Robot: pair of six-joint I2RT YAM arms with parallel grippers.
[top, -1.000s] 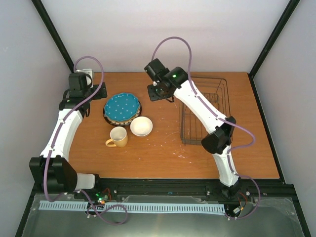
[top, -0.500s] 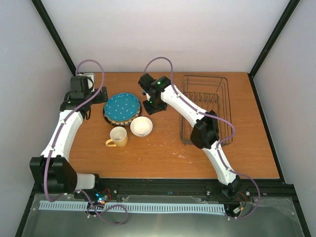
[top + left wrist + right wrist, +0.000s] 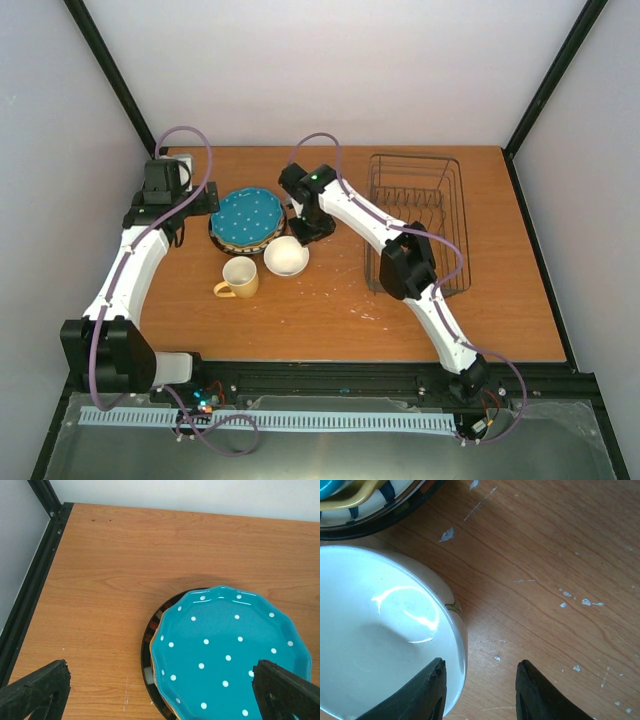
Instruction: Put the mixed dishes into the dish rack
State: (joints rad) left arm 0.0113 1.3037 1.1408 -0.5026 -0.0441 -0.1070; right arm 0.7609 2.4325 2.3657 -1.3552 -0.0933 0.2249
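The teal white-dotted plate [image 3: 248,217] tops a stack at the left middle of the table. Under it show the orange-yellow plate's thin edge [image 3: 153,656] and the black-and-white striped-rim plate [image 3: 146,667]. The cream bowl [image 3: 287,256] and the yellow mug [image 3: 240,277] stand just in front of the stack. My right gripper [image 3: 481,665] is open and low over the bowl [image 3: 380,630]. Its left finger is over the bowl's inside, its right finger over the table, the rim between them. My left gripper [image 3: 160,667] is open and empty, over the stack's left edge.
The dark wire dish rack [image 3: 415,215] stands at the right back of the table with nothing in it. A black frame post [image 3: 30,590] runs along the table's left edge, close to my left arm. White walls close the back and sides.
My right gripper has swung from beside the rack's back left corner, left and toward me, down to the cream bowl. The left arm has barely moved. The dishes have not moved.
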